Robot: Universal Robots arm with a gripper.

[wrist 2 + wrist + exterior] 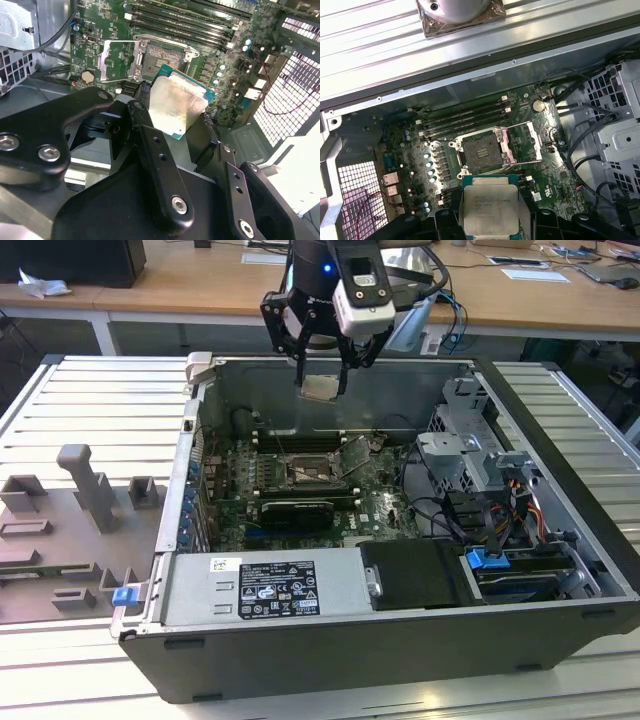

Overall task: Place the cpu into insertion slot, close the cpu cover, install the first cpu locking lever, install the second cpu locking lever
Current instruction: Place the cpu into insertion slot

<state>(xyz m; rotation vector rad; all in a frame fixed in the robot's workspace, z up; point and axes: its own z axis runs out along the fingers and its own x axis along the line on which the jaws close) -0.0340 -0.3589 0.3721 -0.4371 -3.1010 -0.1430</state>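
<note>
**The cpu point(320, 388) held above the case**

The gripper point(321, 381) pinches the cpu over the inside of the open computer case point(300, 660). Below, the insertion slot point(481, 148) lies bare, with the cpu cover point(526, 142) swung open beside it.

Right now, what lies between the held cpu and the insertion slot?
Nothing: in the exterior view the cpu hangs above the insertion slot, open air between.

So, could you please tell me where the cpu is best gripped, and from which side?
By two opposite thin edges, coming from above its silvery face. The cpu is a flat, thin square, so probably only the edges offer parallel faces, and that leaves its underside free toward the insertion slot. The claw holds it that way.
</note>
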